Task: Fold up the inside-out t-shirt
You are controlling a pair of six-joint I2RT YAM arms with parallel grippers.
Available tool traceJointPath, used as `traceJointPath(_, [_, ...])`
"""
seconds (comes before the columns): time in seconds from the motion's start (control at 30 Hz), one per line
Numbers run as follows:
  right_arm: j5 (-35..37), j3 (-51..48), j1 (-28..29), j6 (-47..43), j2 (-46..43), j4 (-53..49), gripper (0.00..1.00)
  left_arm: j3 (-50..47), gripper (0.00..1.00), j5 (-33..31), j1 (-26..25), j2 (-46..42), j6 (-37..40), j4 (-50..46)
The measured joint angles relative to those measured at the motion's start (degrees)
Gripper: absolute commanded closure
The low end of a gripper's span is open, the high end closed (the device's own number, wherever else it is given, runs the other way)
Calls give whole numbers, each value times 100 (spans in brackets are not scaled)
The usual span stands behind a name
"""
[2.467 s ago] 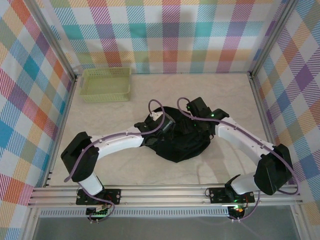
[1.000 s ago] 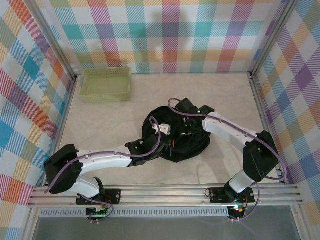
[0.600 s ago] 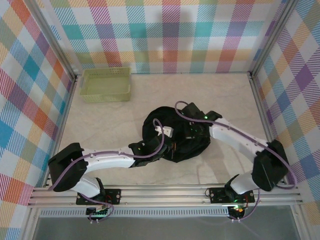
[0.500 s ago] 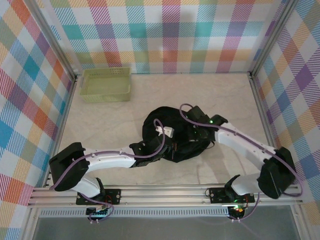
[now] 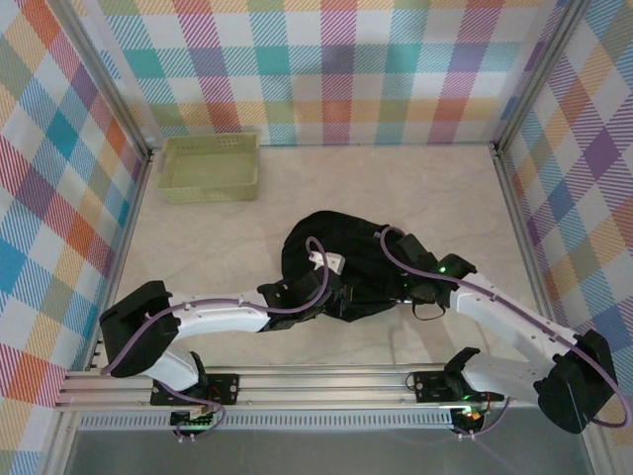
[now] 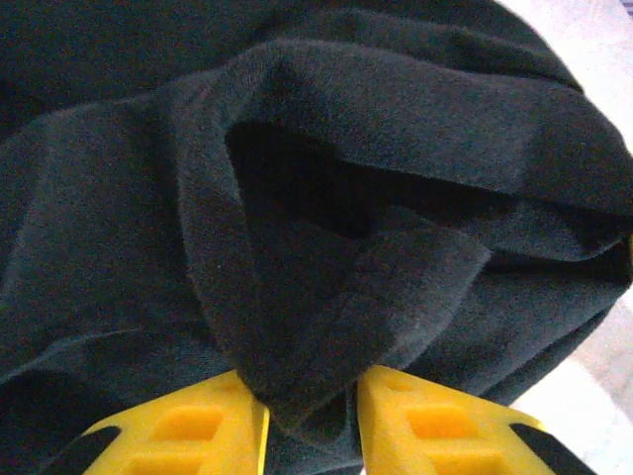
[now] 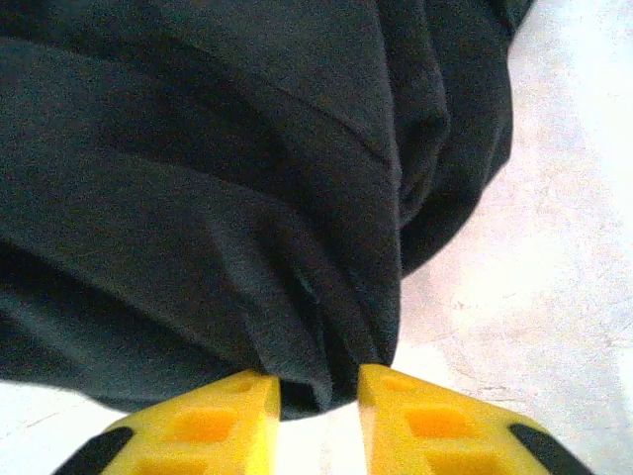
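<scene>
At the near edge of the inside-out t-shirt (image 5: 341,237), the left gripper (image 6: 312,391) and right gripper (image 7: 318,381) each open their jaws at a fold of black cloth, apparently to spread the heap bunched mid-way across the table (image 5: 445,188). Two grippers, one t-shirt; one green basket (image 5: 208,188) sits beyond, in the far-left corner.
</scene>
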Motion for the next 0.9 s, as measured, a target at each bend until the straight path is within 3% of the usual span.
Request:
traceJointPath(0.3, [166, 870, 26, -756, -46, -105, 63, 188, 56, -350, -179, -778, 1093, -916])
traceJointPath(0.43, [262, 879, 26, -839, -46, -105, 63, 964, 55, -356, -295, -382, 1558, -1510])
traceJointPath(0.7, [284, 863, 28, -881, -46, -59, 60, 2203, 55, -660, -295, 909, 1777, -2352])
traceJointPath(0.8, [291, 815, 28, -881, -48, -33, 59, 2326, 60, -660, -295, 1182, 1779, -2551])
traceJointPath(0.9, [280, 750, 26, -901, -48, 7, 59, 2347, 74, -680, -295, 1316, 1770, -2699])
